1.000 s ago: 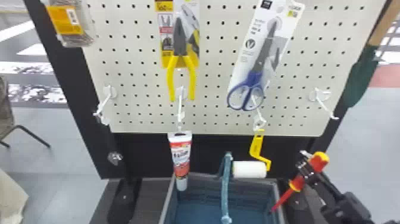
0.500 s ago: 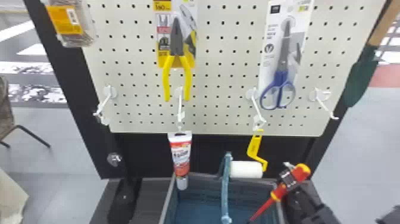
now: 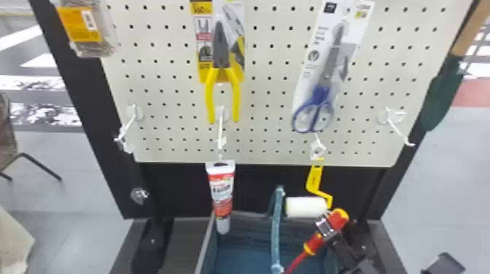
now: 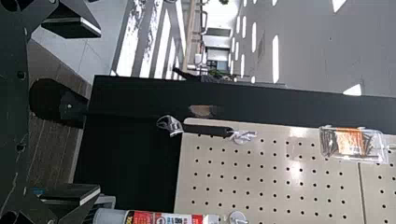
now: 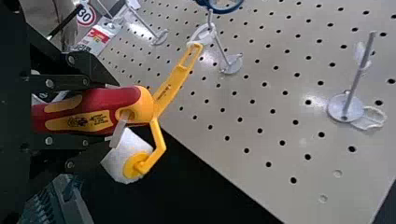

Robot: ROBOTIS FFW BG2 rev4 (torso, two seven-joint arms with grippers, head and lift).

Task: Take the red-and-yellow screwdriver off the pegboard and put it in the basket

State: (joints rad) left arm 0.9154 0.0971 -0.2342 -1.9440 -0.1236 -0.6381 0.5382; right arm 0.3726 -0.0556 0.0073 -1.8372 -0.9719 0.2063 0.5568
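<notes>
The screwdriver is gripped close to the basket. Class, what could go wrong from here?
The screwdriver slants down from the right pincer, so its shaft could catch on the basket handle standing upright beside it. The paint roller hangs very near that pincer and might be knocked if the arm swings sideways.

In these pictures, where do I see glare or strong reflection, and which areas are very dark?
Left wrist view: a pale glare patch on the pegboard, bright white streaks beyond the black frame; right wrist view: glare on the board near a bare hook, deep darkness below the board; head view: fairly even light on the board, dark lower panel.
</notes>
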